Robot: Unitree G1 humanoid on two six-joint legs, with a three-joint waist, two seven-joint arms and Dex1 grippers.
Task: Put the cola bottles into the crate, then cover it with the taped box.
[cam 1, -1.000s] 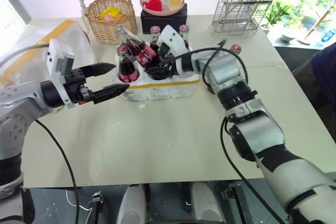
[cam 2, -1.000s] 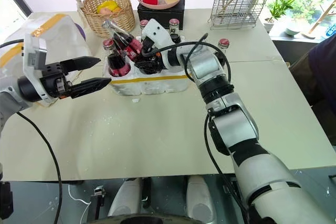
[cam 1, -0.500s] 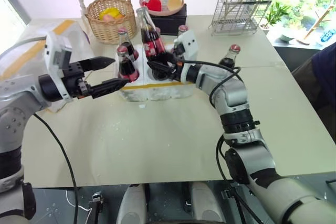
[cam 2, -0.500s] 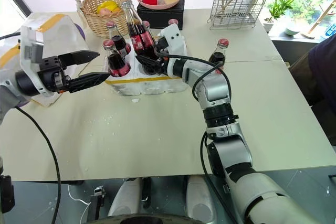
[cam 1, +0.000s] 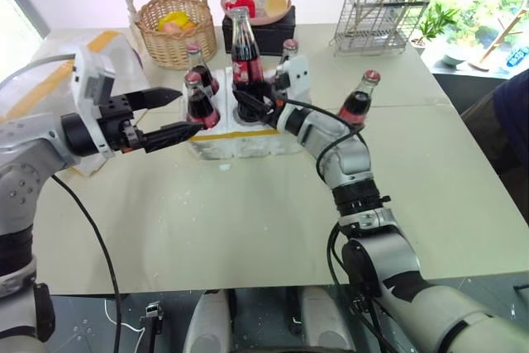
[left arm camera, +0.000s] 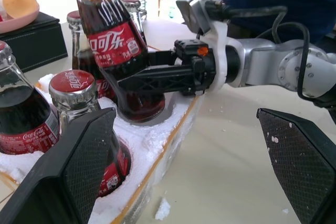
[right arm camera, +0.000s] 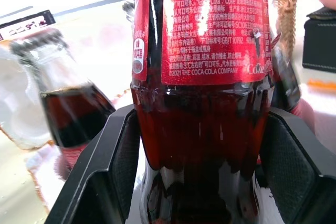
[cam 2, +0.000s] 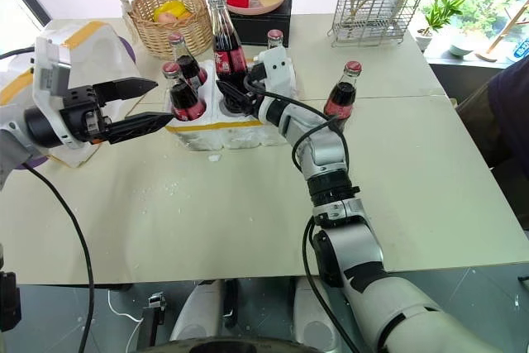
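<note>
Left tool (cam 1: 169, 117): fingers spread wide, grasping nothing, hovering level just left of the crate (cam 1: 248, 140). Behind it, at the tabletop's left edge, lies the taped box (cam 1: 50, 88), white with a yellow-tan band.

Crate: one, white foam with a yellow band at the rim, near the middle of the tabletop (cam 1: 248, 229).

Cola bottles, count six:
- two upright in the crate's left wells, one in front (cam 1: 198, 102), one behind (cam 1: 195, 62);
- one tall in the middle (cam 1: 242, 49), upright, its base at a middle well, clenched low on the body by the right tool (cam 1: 248, 105);
- one behind that one, mostly hidden, seen in the left wrist view (left arm camera: 80, 40);
- one at the crate's back right (cam 1: 288, 49), cap and neck visible;
- one standing on the tabletop right of the crate (cam 1: 359, 98), apart from it.

Right tool: closed on the middle bottle, fingers either side of the dark glass below the red label.

Surface and room: pale beige tabletop with white foam crumbs in front of the crate. Along the back: one wicker basket (cam 1: 171, 29), one black box (cam 1: 256, 31) carrying a pink dish, one wire rack (cam 1: 378, 18). Window with greenery at far right.
</note>
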